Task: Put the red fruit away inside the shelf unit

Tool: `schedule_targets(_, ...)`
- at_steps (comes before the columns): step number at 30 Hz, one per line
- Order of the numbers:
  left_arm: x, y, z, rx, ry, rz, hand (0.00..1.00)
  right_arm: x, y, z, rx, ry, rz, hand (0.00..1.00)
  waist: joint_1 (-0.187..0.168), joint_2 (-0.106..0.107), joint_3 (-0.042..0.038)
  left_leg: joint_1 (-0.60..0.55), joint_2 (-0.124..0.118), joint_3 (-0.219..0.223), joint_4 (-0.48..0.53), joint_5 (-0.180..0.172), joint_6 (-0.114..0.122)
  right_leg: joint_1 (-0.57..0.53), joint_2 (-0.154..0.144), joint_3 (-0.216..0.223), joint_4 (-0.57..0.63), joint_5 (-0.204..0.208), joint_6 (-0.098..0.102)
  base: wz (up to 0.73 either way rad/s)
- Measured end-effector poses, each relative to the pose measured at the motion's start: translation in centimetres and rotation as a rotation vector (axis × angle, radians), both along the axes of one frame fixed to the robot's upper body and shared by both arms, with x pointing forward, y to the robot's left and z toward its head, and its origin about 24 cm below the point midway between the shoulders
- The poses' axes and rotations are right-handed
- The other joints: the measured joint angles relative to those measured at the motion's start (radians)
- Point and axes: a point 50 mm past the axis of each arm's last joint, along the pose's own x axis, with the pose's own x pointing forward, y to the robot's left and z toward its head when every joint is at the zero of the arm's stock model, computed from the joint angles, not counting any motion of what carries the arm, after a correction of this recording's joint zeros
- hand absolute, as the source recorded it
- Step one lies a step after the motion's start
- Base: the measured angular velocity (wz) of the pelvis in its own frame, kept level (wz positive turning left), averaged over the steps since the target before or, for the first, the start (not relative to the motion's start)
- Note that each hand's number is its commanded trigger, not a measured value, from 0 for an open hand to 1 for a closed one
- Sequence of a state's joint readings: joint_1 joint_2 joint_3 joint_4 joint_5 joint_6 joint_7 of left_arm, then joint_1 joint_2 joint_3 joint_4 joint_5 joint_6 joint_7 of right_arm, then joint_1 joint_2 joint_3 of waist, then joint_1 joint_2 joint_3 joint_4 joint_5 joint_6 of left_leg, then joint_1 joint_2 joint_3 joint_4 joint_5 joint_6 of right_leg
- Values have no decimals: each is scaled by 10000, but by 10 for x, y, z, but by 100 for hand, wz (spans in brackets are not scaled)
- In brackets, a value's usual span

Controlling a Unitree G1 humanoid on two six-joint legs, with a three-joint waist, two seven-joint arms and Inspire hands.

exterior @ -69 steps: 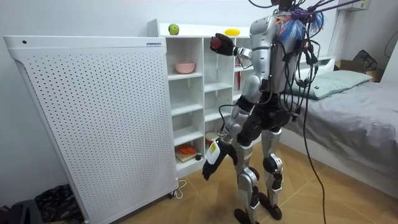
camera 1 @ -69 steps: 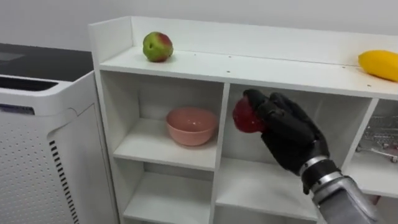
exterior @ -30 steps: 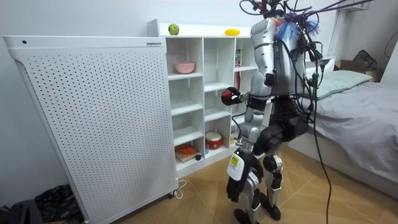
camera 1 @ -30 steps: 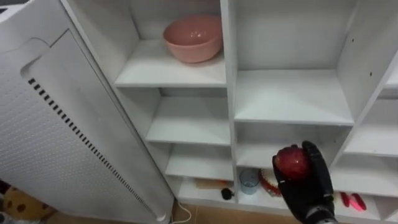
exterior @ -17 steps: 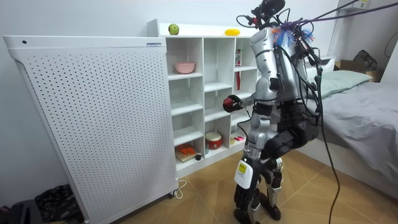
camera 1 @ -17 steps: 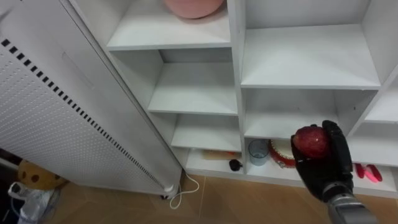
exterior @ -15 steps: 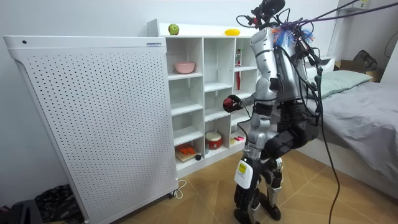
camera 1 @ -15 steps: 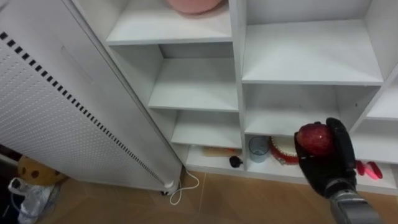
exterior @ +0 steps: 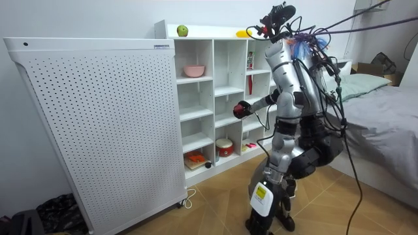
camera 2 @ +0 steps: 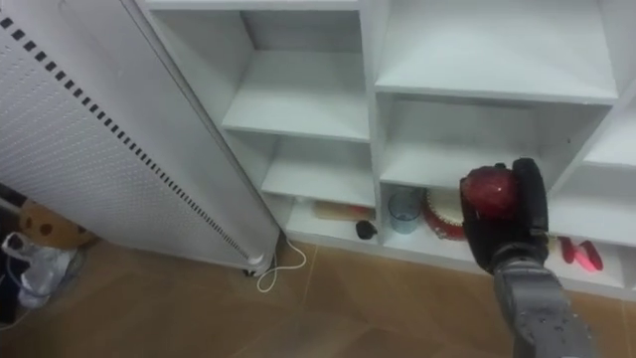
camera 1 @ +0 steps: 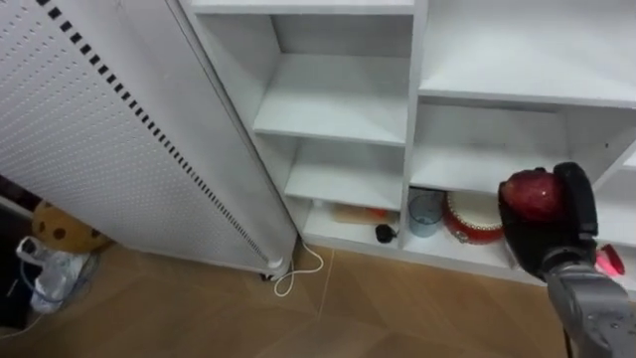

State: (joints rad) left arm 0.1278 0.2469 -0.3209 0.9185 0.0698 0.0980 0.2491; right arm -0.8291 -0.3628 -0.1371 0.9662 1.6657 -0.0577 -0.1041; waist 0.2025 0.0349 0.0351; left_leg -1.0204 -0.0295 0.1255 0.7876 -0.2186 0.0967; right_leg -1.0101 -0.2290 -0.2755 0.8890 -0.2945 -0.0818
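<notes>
A red apple (camera 1: 533, 194) sits in my right hand (camera 1: 558, 239), whose dark fingers curl round it from behind. The hand holds it in front of the lowest compartments of the white shelf unit (camera 1: 338, 109), right of the middle upright. In the room view the apple (exterior: 240, 109) is at mid-shelf height and I stand bent forward before the unit. My left hand (exterior: 258, 214) hangs low near my legs. A green apple (exterior: 182, 30) and a yellow fruit (exterior: 243, 33) lie on top of the unit.
The bottom shelf holds a blue cup (camera 1: 425, 209), a red round tin (camera 1: 472, 217) and a small black thing (camera 1: 383, 233). A white perforated panel (camera 1: 109, 129) stands at the left, with a white cable (camera 1: 298, 273) on the wooden floor. A pink bowl (exterior: 194, 70) sits on an upper shelf.
My right hand has come down with the apple from top-shelf height to the lower shelves. I have bent forward, and the eye views have swung down towards the floor.
</notes>
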Motion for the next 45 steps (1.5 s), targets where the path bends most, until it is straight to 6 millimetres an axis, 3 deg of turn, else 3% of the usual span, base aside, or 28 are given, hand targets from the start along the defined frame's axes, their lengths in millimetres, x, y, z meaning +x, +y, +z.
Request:
schedule_targets(8, -8, 3, 3, 53, -210, -3, 0, 3, -8, 19, 22, 34, -587, 98, 162, -22, -22, -535, -25, 50, 648, -223, 164, -477, -171, 58, 539, -166, 68, 0)
schedule_targets(9, -10, 3, 3, 50, -219, 16, 0, 3, -11, 20, 1, 66, -733, 26, 227, -25, -23, -582, -26, 67, 683, -227, 173, -540, -161, 106, 572, -170, 112, -3)
schedule_targets(10, -13, 3, 3, 114, -217, 58, 0, 3, -12, 21, 32, 124, -824, 0, 248, -24, -23, -618, -27, 79, 740, -241, 196, -576, -172, 124, 632, -180, 129, 0)
schedule_targets(18, -14, 4, 4, 360, -424, 160, 0, 3, -12, 26, 244, 374, -974, 0, 267, -24, -23, -656, -14, 63, 1024, -346, 198, -577, -184, 153, 893, -237, 148, 0)
schedule_targets(26, -15, 5, 5, 578, -710, 238, 0, -2, -26, 31, 312, 1054, -1533, 0, 253, -25, -22, -660, -34, 58, 1035, -352, 205, -576, -182, 188, 904, -321, 207, 0)
schedule_targets(36, -12, 4, 7, 516, -1015, 189, 0, -2, -36, 51, 404, 1136, -2036, 0, 255, -23, -23, -574, -15, 67, 1028, -328, 251, -502, -129, 223, 863, -266, 224, 0)
schedule_targets(45, -12, 4, 6, 501, -1016, 189, 0, -3, -36, 52, 511, 1296, -2182, 0, 318, -3, -23, -249, -2, 69, 996, -431, 188, -193, -115, 227, 831, -348, 269, 0)
